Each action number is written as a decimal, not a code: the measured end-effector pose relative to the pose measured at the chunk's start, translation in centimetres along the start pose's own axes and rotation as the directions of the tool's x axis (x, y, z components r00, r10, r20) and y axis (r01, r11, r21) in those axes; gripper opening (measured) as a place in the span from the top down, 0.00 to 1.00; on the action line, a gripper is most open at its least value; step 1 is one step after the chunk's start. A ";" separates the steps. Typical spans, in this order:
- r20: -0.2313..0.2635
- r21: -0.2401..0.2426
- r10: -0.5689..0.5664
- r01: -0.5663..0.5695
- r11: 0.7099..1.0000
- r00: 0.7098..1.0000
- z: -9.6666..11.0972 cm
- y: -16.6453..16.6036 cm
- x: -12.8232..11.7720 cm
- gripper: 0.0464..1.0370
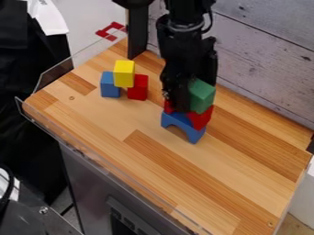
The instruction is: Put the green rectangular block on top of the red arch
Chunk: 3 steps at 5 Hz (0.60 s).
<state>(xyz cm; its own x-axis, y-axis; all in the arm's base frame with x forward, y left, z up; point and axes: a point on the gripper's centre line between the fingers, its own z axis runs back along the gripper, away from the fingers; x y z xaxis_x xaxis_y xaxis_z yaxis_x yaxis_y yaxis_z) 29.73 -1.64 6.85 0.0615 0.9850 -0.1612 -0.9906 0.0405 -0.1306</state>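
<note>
camera view | green block: flat-faced, partly hidden, above red arch | pincer: grip, can't tell

Plain green on the rectangular block. Solid red on the red arch, probably unpatterned throughout, though partly hidden; blue on the blue arch. Bright yellow on the yellow block, plain blue on the blue block, plain red on the red block. Black on the robot arm and end effector. Honey and darker brown strips across the desk; pale grey with dark seams and knots on the plank wall.
</note>
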 end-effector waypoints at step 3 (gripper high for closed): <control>0.126 0.052 -0.186 0.181 0.982 0.974 8.2 0.4 0.1 0.04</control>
<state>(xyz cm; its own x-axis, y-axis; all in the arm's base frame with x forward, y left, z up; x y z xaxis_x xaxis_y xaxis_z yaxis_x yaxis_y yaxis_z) 28.38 -0.12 14.82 0.2288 0.9734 -0.0091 -0.9681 0.2266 -0.1066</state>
